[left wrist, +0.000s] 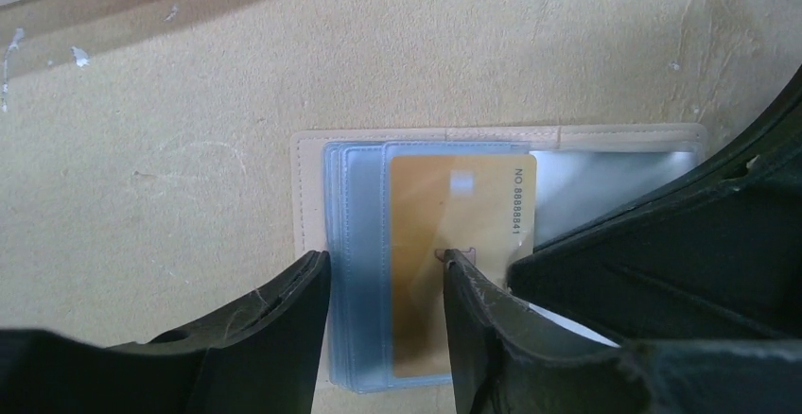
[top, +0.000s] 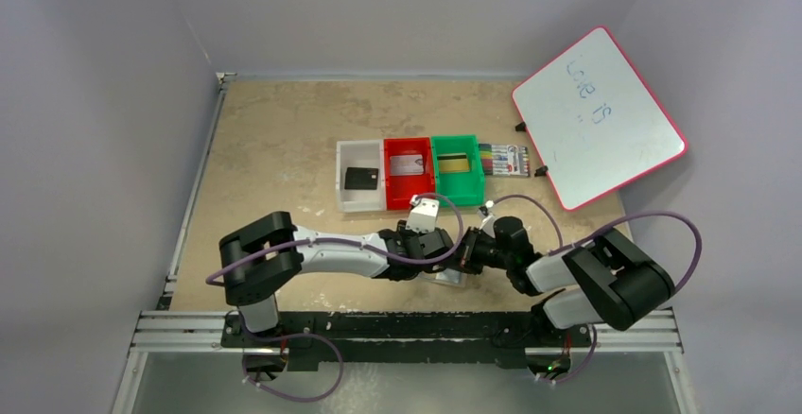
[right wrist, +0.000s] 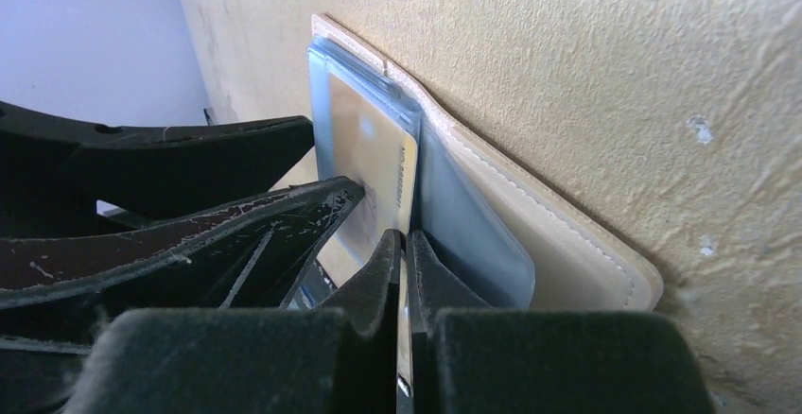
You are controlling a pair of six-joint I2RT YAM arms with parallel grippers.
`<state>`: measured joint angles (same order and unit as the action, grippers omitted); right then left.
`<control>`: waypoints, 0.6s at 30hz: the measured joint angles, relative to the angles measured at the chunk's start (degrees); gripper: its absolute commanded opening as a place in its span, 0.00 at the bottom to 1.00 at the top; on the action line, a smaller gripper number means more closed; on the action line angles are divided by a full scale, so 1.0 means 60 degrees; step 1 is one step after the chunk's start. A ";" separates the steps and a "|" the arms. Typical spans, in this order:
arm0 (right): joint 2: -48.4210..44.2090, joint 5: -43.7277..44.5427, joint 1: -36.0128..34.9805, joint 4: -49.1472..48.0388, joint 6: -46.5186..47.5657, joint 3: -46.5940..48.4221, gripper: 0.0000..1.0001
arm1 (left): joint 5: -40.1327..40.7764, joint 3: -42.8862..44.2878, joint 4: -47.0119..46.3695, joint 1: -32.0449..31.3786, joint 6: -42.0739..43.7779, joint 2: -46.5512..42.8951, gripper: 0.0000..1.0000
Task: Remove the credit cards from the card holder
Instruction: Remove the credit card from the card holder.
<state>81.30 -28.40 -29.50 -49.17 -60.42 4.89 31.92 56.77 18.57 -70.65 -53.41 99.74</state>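
**Step in hand: drawing the gold card out of the open holder**

We find the right gripper closed on the numbered edge of the gold card. The left gripper stands half open astride that card, gripping nothing. The card holder lies open on the table, near of the bins. Next, we judge, the right arm must slide the card clear of its blue pocket while the left pins the holder.

Open tan card holder, flat; gold card against its blue sleeves
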 measured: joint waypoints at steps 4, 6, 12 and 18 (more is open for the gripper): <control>-0.0310 0.0124 0.0000 0.0273 0.0004 -0.0004 0.00 | 0.0561 0.0266 0.0506 -0.0204 -0.0182 0.0200 0.39; -0.0546 0.0200 -0.0004 0.0484 0.0007 -0.0004 0.00 | 0.0747 0.0255 0.0597 -0.0237 -0.0270 0.0197 0.39; -0.1035 0.0350 0.0000 0.0991 0.0011 -0.0007 0.00 | 0.1104 -0.0022 0.0601 -0.0244 -0.0423 -0.0011 0.38; -0.1395 0.0506 0.0007 0.1512 0.0036 -0.0004 0.00 | 0.1151 -0.0073 0.0535 -0.0240 -0.0423 -0.0022 0.36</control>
<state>72.93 -25.36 -29.45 -40.10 -60.20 4.86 38.83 56.34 21.78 -72.10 -55.94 99.61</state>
